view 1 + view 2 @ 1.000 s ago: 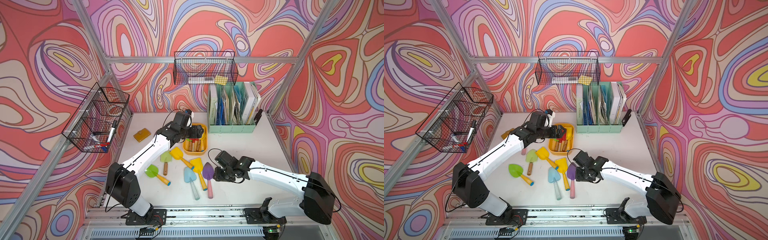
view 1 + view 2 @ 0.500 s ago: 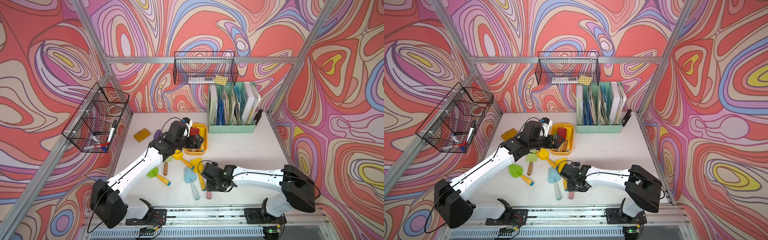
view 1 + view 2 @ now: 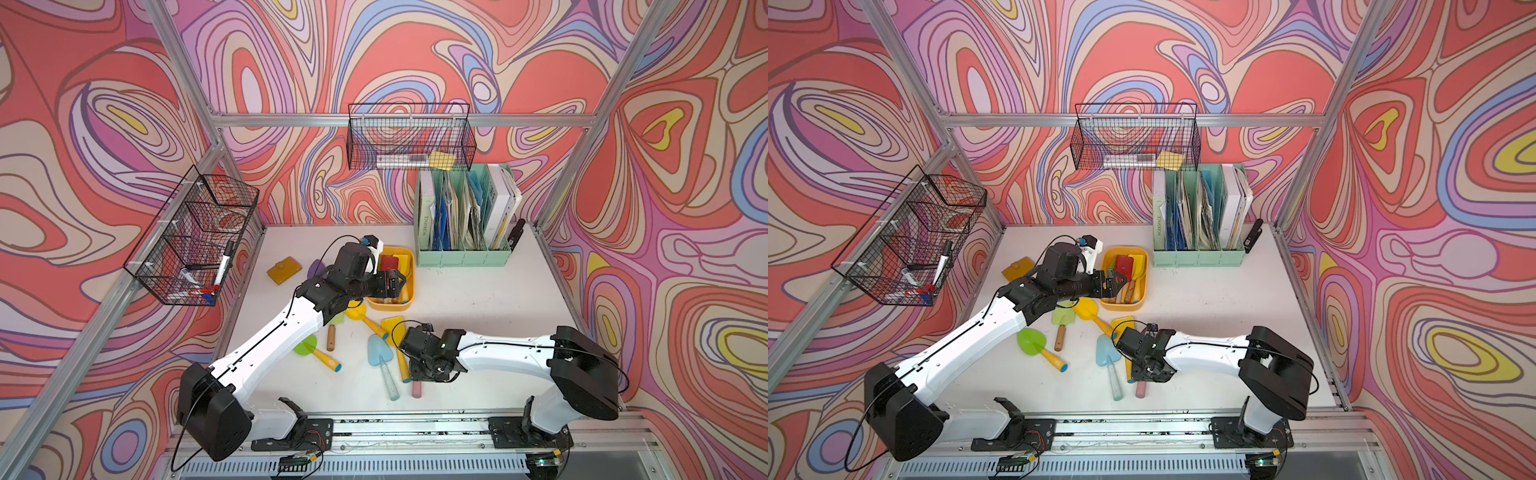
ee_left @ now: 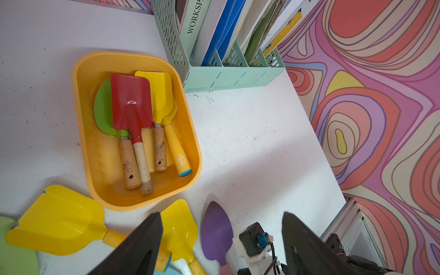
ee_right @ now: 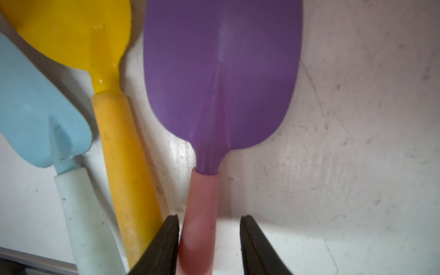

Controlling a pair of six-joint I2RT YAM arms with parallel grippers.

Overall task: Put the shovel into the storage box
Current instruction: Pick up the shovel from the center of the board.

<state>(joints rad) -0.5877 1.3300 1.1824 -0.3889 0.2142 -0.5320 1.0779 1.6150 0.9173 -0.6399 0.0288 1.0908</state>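
The yellow-orange storage box [image 3: 390, 308] [image 3: 1123, 307] [image 4: 77, 112] sits mid-table and holds several shovels, a red one [image 4: 132, 102] on top. My left gripper [image 3: 398, 279] [image 3: 1118, 281] [image 4: 221, 214] hangs open over the box's near end, holding nothing. A purple shovel [image 5: 221, 71] [image 4: 217, 233] with a pink handle [image 5: 200, 214] [image 3: 417, 388] [image 3: 1140, 390] lies flat on the table. My right gripper [image 3: 423, 374] [image 3: 1144, 373] [image 5: 210, 216] points down over that handle, open. One finger touches the handle; the other stands clear of it.
Loose shovels lie beside the purple one: light blue [image 3: 380, 353], yellow [image 3: 392, 326], another yellow [image 3: 357, 312] and green [image 3: 307, 345]. A mint-green file organizer [image 3: 463, 255] stands behind the box. Black wire baskets hang on the left [image 3: 195, 237] and back [image 3: 409, 137] walls.
My right gripper has swung toward the table's front, come down over the pink handle, and its jaws are about as wide as before. My left gripper has drawn back slightly along the box, still open.
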